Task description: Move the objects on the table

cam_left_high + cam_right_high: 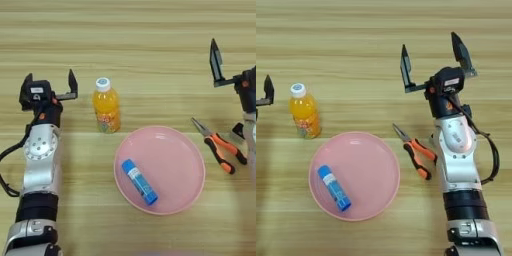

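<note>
Two robot arms share one build; each forearm is a silver-grey metal shell with a round disc joint set into it, above a black cylindrical segment; a black cable loops beside each forearm; the wrist block is black with a small white label and orange-red wiring; the left gripper point(49, 86) and right gripper point(434, 60) each carry two black, flat, pointed jaws.

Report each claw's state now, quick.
Left claw: open, empty, left of the juice bottle.
Right claw: open, empty, beyond the pliers.
</note>
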Tool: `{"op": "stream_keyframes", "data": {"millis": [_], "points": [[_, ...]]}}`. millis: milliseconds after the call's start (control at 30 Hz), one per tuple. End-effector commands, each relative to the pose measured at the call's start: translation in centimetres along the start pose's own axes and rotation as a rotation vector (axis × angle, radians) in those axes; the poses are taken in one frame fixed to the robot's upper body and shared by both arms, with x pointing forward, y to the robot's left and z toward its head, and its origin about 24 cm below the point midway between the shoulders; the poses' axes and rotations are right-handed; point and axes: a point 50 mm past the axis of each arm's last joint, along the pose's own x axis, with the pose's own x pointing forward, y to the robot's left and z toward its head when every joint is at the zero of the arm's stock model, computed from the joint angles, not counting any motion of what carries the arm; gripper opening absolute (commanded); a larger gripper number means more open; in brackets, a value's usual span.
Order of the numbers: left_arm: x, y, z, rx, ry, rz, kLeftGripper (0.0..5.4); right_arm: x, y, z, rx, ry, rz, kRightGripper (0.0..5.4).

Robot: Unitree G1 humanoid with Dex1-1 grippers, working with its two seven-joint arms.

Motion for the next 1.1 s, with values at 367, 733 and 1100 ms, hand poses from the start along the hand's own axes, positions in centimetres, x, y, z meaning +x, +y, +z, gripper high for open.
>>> {"op": "stream_keyframes", "data": {"millis": [367, 733, 1100], "points": [[-0.1, -0.7, -1.1, 0.008, 0.038, -0.016, 5.39, -4.8, 3.1, 1.2, 0.392, 0.591, 0.844, 5.40], [-0.2, -1.0, -1.1, 0.010, 0.031, -0.013, 5.39, -5.3, 7.3, 0.4, 0.441, 0.818, 1.112, 5.40], [-0.3, -1.4, -1.0, 0.009, 0.024, -0.013, 5.39, -4.5, 11.0, 0.4, 0.411, 0.892, 1.214, 5.40]]}}
